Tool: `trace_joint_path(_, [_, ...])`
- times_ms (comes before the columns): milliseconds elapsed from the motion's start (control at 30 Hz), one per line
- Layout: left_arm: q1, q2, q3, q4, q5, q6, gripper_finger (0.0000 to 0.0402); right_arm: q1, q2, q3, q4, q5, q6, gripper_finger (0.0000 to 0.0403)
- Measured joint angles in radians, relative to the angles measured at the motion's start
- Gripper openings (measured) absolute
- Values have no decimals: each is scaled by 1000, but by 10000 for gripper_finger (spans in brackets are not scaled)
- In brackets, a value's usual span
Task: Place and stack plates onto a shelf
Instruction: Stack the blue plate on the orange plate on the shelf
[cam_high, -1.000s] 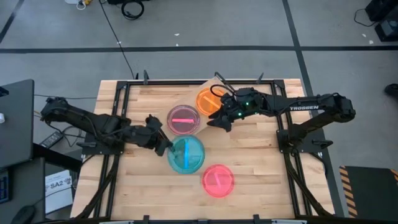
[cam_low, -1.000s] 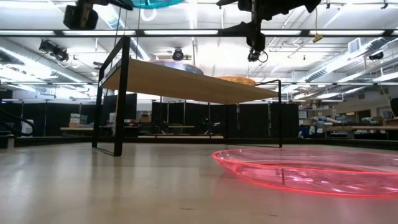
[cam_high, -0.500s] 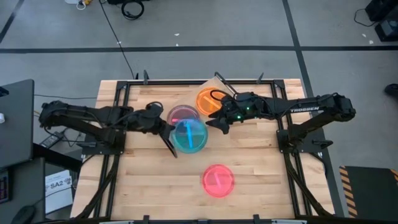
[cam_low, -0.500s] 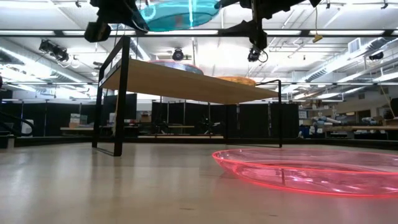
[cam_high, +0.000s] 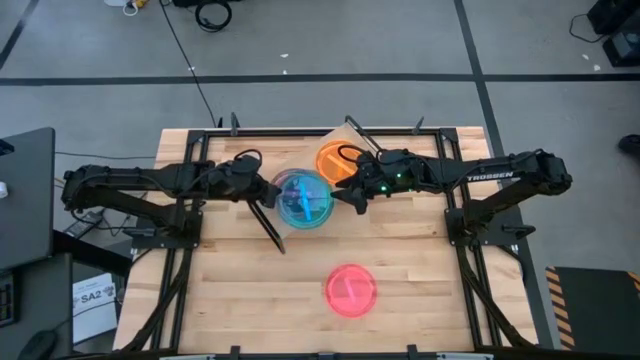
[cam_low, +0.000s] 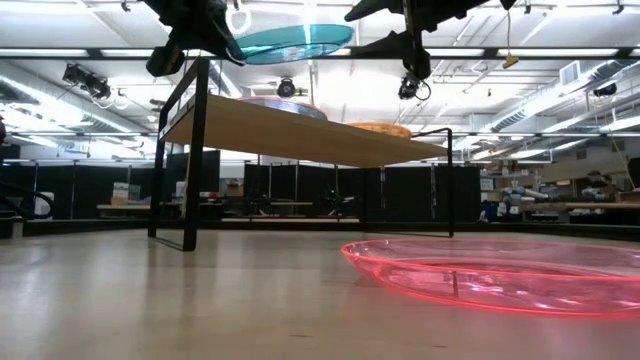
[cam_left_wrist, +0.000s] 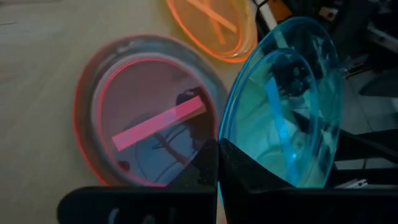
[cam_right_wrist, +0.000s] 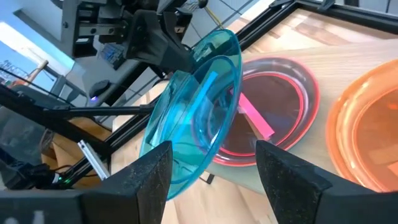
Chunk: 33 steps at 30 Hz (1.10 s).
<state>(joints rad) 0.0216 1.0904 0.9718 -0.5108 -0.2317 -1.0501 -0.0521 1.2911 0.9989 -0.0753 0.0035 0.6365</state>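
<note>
My left gripper (cam_high: 270, 192) is shut on a blue plate (cam_high: 304, 198), which it holds above a pink plate (cam_left_wrist: 149, 118) lying on the shelf (cam_low: 300, 130). An orange plate (cam_high: 334, 160) lies on the shelf next to the pink one. Another pink plate (cam_high: 350, 290) sits on the tabletop toward the near edge. My right gripper (cam_high: 352, 196) hovers open just right of the blue plate, above the shelf and beside the orange plate. In the right wrist view the blue plate (cam_right_wrist: 193, 118) stands in front of its spread fingers. My left gripper pinches the blue plate's rim (cam_left_wrist: 225, 152) on the side toward the table's left, coming at it roughly level from that side. The plate is lifted clear, close to level in the low view (cam_low: 290, 42), above the pink plate on the shelf.
The shelf stands on black wire legs (cam_low: 195, 150) near the table's far edge; one leg (cam_high: 270, 228) shows below my left gripper. The slatted tabletop (cam_high: 240, 300) lies bare around the near pink plate. A black frame (cam_high: 300, 132) runs along the table's far edge.
My left gripper has carried the blue plate toward the far edge and a little to the right, from over the bare tabletop to above the pink plate on the shelf. In the low view the plate has come down and levelled out. My right gripper has stayed roughly in place.
</note>
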Motion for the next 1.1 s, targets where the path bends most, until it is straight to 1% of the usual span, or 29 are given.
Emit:
trace_joint_path(267, [0, 0, 0, 87, 19, 26, 7, 0, 0, 0, 0, 6, 0, 221])
trace_joint_path(467, [0, 0, 0, 90, 19, 26, 8, 0, 0, 0, 0, 5, 0, 207])
trace_joint_path(933, [0, 0, 0, 93, 19, 23, 9, 0, 0, 0, 0, 5, -1, 129])
trace_joint_path(1100, [0, 0, 0, 94, 19, 22, 9, 0, 0, 0, 0, 5, -2, 114])
